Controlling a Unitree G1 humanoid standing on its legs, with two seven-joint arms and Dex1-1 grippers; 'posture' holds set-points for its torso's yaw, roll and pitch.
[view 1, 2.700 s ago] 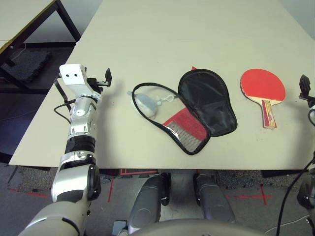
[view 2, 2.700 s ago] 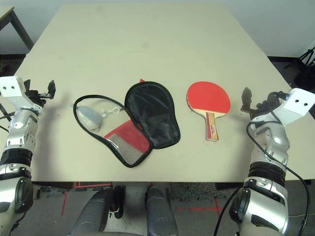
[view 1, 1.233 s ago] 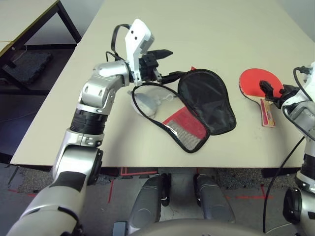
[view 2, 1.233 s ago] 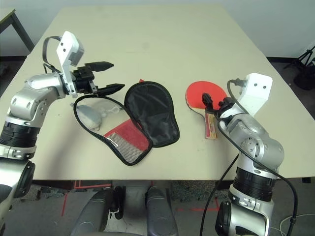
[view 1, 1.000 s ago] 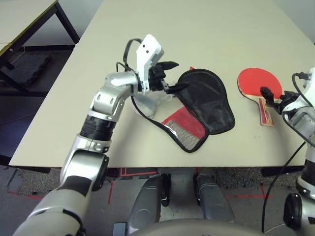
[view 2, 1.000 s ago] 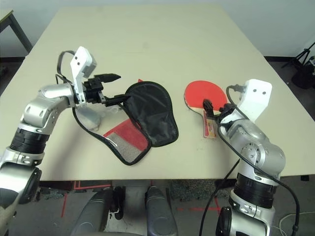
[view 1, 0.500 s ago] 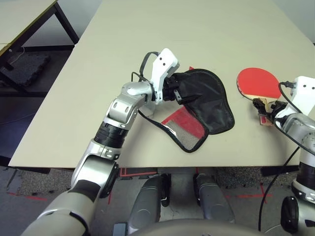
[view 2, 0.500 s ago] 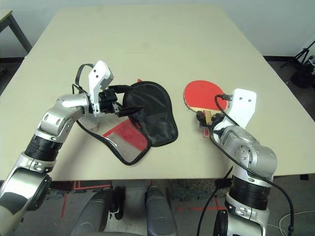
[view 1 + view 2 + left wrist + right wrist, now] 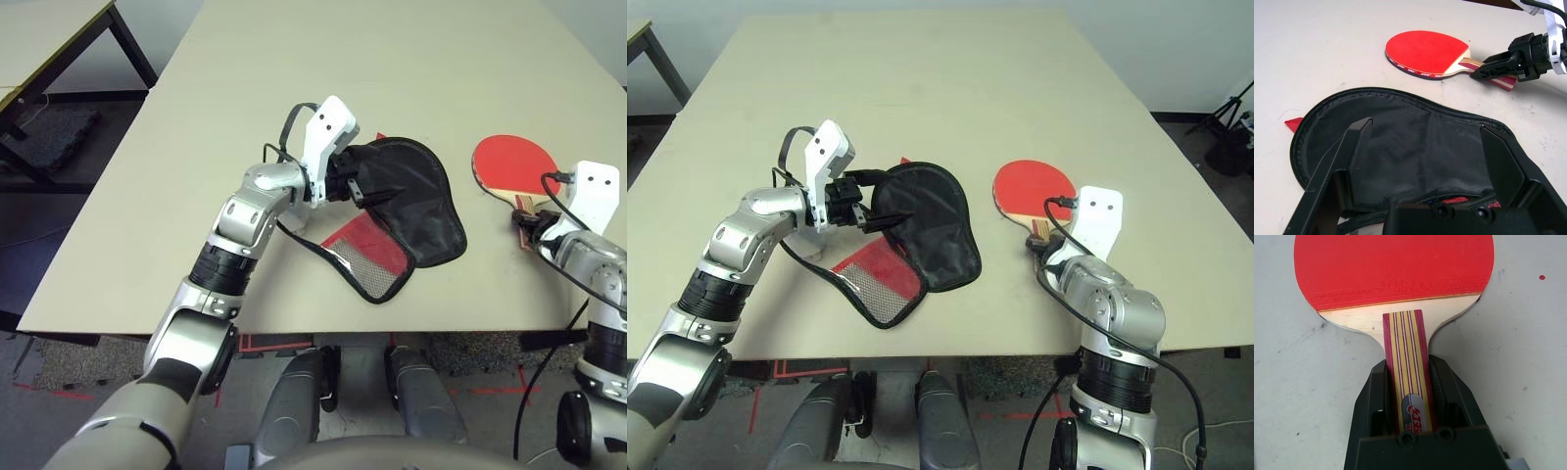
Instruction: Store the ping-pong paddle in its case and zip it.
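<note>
- Worktop (image 9: 294, 59): case (image 9: 426, 215) lies opened out, approx. mid-width, nearer the front edge than the far edge.
- Case halves: blk lining panel (image 9: 931, 235) up; other half, w/ red mesh pocket (image 9: 367, 250), overlaps its L side & runs down twd the front edge. Blk zipper edging (image 9: 1386, 93) round the panel.
- Sm. red bit (image 9: 1293, 124) pokes out at the panel's far end.
- Pale grey pouch (image 9: 806, 243) in the mesh half, mostly hidden behind L arm.
- Paddle (image 9: 511, 164): R of case, well apart from it, betw. case & worktop's R edge; red face up, blade twd far edge, handle (image 9: 1406, 333) twd front edge.
- R gripper (image 9: 1408, 361): jaws clenched on paddle handle, one finger each side.
- L gripper (image 9: 1426, 125): jaws released, spread wide over the blk panel, nothing gripped; can't tell if fingertips touch the lining.
- 2nd table (image 9: 39, 39): beyond worktop's L edge.
</note>
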